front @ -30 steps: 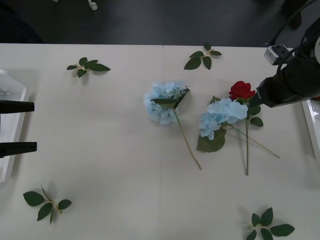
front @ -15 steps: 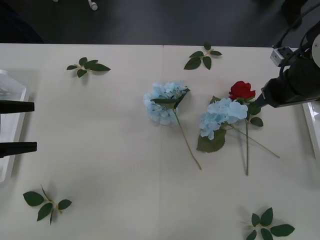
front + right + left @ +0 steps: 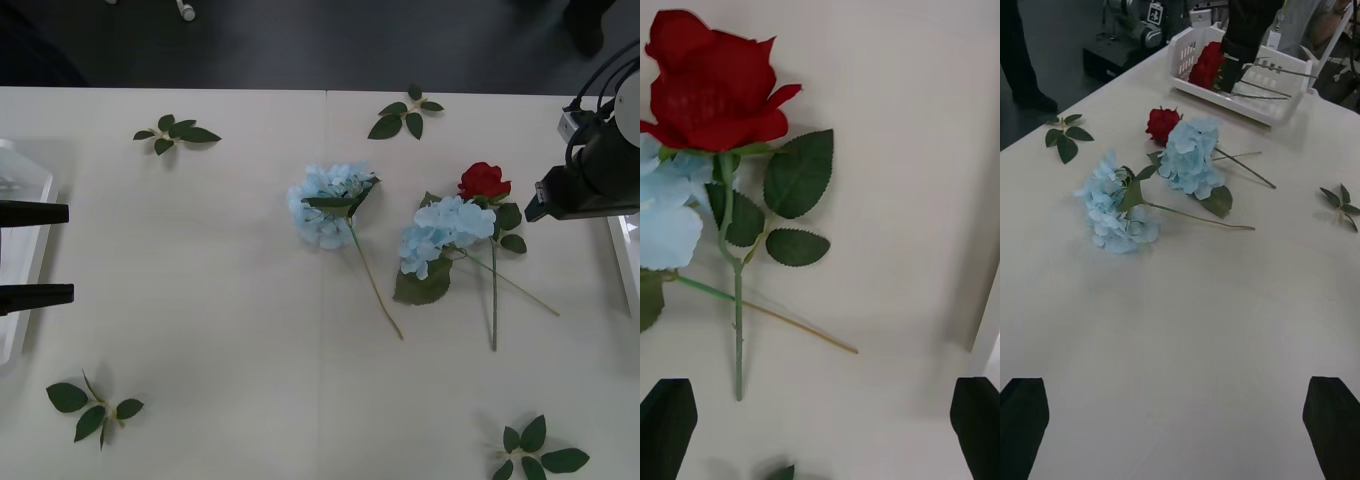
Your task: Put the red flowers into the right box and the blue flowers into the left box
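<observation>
While one red rose [image 3: 484,181] lies on the table [image 3: 200,330] — its head touching a blue hydrangea [image 3: 447,232] whose stem crosses its own — a second hydrangea [image 3: 328,203] lies near the centre. Red roses [image 3: 1208,64] rest in the right box [image 3: 1247,97]. Right gripper [image 3: 820,427] hovers just beside the rose, fingers apart; left gripper [image 3: 35,255] — fingers apart — sits over the left box [image 3: 22,250].

Four loose green leaf sprigs [image 3: 176,132] [image 3: 405,114] [image 3: 93,404] [image 3: 535,453] lie scattered near the corners of the cream table [image 3: 200,300].
</observation>
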Robot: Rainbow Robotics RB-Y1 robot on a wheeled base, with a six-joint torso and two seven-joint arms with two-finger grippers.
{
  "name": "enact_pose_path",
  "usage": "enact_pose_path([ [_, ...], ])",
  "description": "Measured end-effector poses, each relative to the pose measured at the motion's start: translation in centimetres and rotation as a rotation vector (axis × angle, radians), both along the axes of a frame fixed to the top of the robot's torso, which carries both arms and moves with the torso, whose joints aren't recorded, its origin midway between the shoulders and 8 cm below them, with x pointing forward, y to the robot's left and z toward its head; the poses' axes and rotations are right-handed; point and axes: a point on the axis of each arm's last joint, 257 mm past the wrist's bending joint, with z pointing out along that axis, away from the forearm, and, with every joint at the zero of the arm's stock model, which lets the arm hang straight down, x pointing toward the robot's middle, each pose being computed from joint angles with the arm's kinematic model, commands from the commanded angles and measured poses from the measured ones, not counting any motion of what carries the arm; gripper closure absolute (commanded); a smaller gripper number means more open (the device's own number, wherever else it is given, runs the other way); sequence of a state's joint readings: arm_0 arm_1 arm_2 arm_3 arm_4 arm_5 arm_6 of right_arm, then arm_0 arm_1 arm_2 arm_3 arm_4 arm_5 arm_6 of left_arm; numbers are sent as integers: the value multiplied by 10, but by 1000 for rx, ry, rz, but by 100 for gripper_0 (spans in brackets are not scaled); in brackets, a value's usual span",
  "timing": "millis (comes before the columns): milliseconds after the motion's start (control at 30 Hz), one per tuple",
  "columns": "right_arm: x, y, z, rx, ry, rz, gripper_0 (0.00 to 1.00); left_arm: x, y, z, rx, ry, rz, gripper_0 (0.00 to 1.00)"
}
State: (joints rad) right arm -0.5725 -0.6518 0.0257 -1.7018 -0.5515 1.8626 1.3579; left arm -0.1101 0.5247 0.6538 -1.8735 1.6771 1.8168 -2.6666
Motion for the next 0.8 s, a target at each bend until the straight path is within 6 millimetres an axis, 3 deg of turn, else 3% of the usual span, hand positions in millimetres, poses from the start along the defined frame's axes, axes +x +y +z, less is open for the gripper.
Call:
enact_pose_path([
  [133, 12, -4, -7, -8, -30, -28, 0, 0, 0, 0, 0, 0, 0, 0],
  [467, 45, 21, -35, 43, -95, 24, 0, 0, 0, 0, 0, 0, 0, 0],
  [800, 51, 23, -66, -24, -79, 72, 0, 0, 0, 0, 0, 0, 0, 0],
])
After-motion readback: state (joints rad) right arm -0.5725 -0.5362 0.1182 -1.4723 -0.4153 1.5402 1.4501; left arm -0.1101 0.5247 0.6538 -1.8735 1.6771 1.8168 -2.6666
